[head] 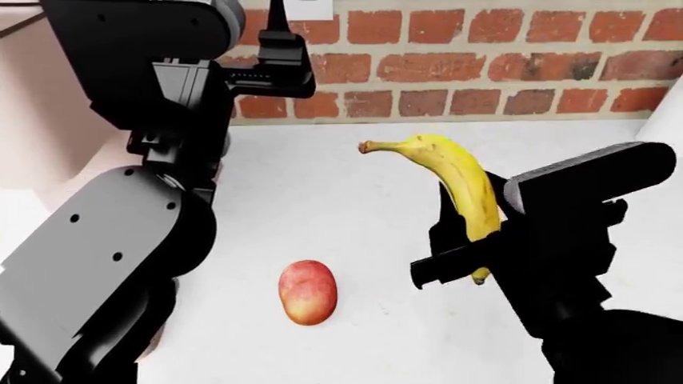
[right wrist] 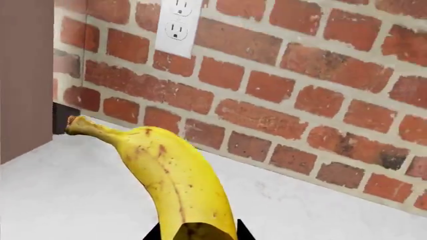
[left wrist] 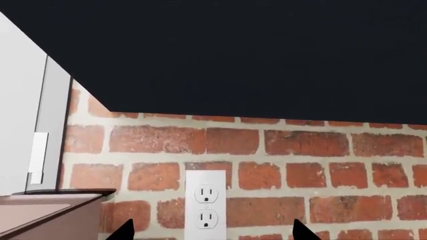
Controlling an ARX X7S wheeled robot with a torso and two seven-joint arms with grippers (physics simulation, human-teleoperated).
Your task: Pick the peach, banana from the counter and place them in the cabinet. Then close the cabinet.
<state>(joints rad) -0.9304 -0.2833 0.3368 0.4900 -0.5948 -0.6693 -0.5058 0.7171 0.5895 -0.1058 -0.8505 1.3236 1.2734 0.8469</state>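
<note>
The banana, yellow with a greenish stem, is held up off the white counter, its stem pointing left. My right gripper is shut on its dark lower end. In the right wrist view the banana fills the space between the right gripper fingers. The red-pink peach lies on the counter, nearer to me and left of the banana, with nothing touching it. My left gripper is raised high and open, empty, facing a wall outlet. A white cabinet door with a handle shows beside it.
A red brick wall runs along the back of the counter. My raised left arm fills the left of the head view. A dark underside hangs over the left gripper. A brown panel stands by the counter's corner.
</note>
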